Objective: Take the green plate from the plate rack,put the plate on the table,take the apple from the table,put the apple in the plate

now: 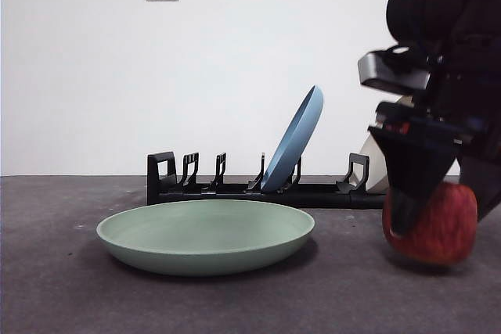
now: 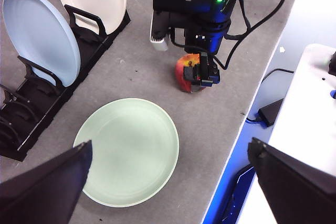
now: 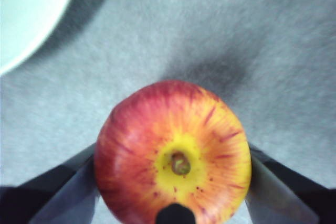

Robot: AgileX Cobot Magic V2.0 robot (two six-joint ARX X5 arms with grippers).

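The green plate [image 1: 205, 236] lies flat on the dark grey table [image 1: 63, 287], in front of the black plate rack [image 1: 235, 189]. It also shows in the left wrist view [image 2: 126, 150] and at a corner of the right wrist view [image 3: 26, 14]. My right gripper [image 1: 442, 210] is shut on the red and yellow apple [image 1: 438, 228], one jaw against each side of it [image 3: 173, 156], at or just above the table, to the right of the plate. The left wrist view shows this too [image 2: 185, 72]. My left gripper [image 2: 170, 150] is open and empty, high above the plate.
A blue plate [image 1: 296, 142] leans in the rack and a beige plate [image 1: 374, 166] stands at its right end, partly behind my right arm. The table's edge [image 2: 236, 129] runs close beside the apple and the plate. A wall with a socket stands behind.
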